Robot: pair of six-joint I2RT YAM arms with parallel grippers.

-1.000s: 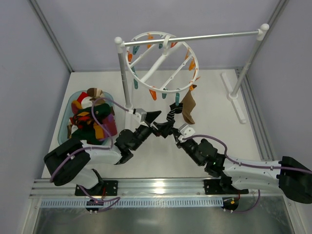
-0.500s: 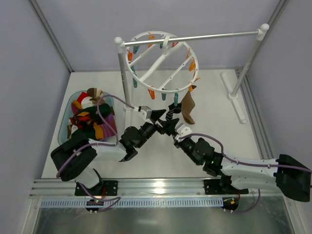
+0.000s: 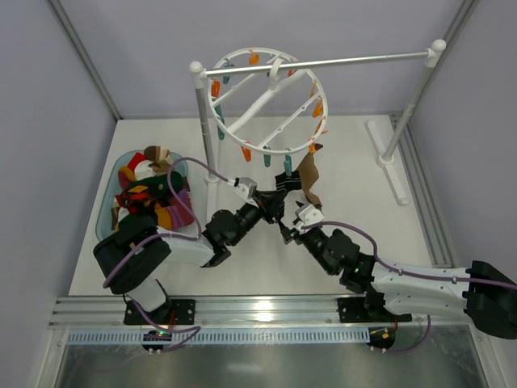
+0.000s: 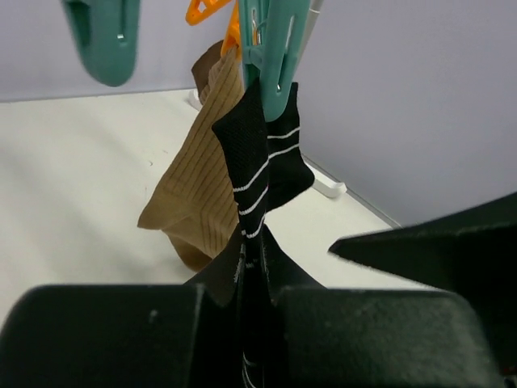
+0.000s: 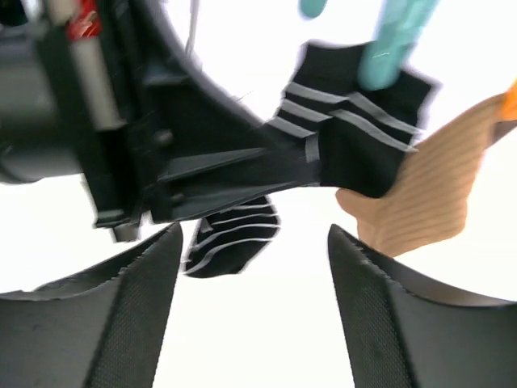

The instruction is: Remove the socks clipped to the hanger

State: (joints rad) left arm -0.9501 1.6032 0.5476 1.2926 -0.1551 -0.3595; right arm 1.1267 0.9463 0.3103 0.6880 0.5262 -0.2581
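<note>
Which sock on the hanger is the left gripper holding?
The black sock with white stripes, under the teal clip: the left gripper is shut on its lower end. The tan ribbed sock hangs untouched beside it.

A black striped sock (image 4: 262,162) hangs from a teal clip (image 4: 271,48) at the top of the view. Its lower end is pinched between the closed fingers (image 4: 105,331) of the left gripper (image 4: 254,299). Just behind it a tan ribbed sock (image 4: 202,194) hangs from an orange clip (image 4: 212,10). A second teal clip (image 4: 105,36) hangs bare at upper left. Below lies the white surface (image 4: 73,178), and a dark wedge-shaped part (image 4: 436,250) enters from the right.
</note>
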